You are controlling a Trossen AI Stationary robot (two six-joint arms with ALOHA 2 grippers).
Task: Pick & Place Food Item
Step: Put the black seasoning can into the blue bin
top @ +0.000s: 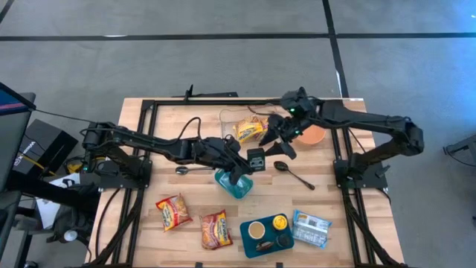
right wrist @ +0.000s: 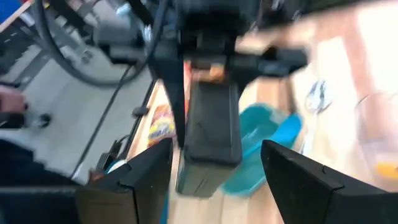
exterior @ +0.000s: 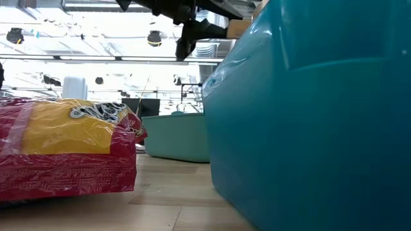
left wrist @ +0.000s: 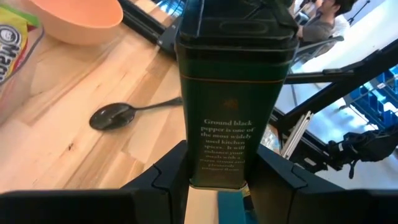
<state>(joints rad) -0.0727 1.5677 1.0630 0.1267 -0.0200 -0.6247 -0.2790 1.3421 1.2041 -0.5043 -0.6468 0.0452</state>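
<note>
My left gripper (top: 249, 161) is shut on a black ground-pepper tin (left wrist: 233, 93) near the table's middle, beside and above a teal bowl (top: 234, 184). The tin also shows in the high view (top: 257, 157). My right gripper (top: 281, 141) is open and empty just to the tin's far right. In its wrist view (right wrist: 214, 158) its fingers stand apart, facing the tin (right wrist: 211, 124) without touching it. A yellow snack bag (top: 249, 130) lies in a clear container at the far middle. My left gripper pinches the tin's bottom end (left wrist: 200, 168) between its two fingers (left wrist: 165, 180), one on each opposite side. The fingers lie along the tin, and its lidded end (left wrist: 236, 25) points away from them. The tin is lifted clear of the table.
An orange bowl (top: 314, 135) stands by the right gripper. One dark spoon (top: 294, 173) lies right of the teal bowl, another (top: 186, 170) left of it. Two snack bags (top: 172, 211) (top: 216, 228), a teal tray (top: 286, 227) and a blue packet (top: 311, 228) lie along the near edge.
</note>
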